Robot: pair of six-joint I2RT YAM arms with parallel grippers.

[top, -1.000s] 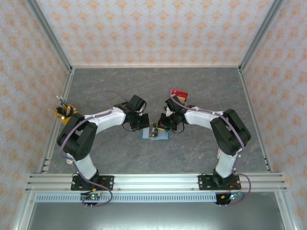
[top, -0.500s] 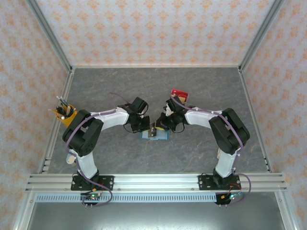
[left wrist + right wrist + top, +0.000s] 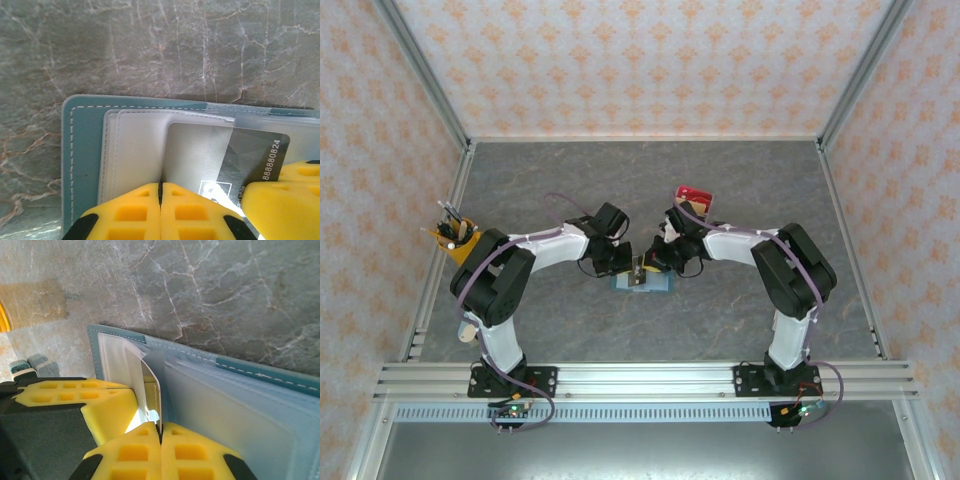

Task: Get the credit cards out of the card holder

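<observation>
On the far left of the grey counter I see a yellow cup with pens in it. It is right beside my left arm.

Next is my left claw. Its two yellow fingers are pressed tight together. I see nothing between them. Their tips are down at the clear sleeves of the card holder.

The card holder lies open and flat in the middle of the counter, between my two arms. Its teal edge with white stitches sticks out on the left side of the sleeves.

A dark card with white numbers pokes out of one sleeve toward the right. Part of it is under the clear plastic and looks grey there.

Then comes my right claw. Its yellow fingers are closed on the end of the dark card. From the right wrist I see the card as a thin pale edge going into the crack between the fingers. The two claws are just beside each other.

Behind the right arm sits a small red thing. I cannot tell what it is.
</observation>
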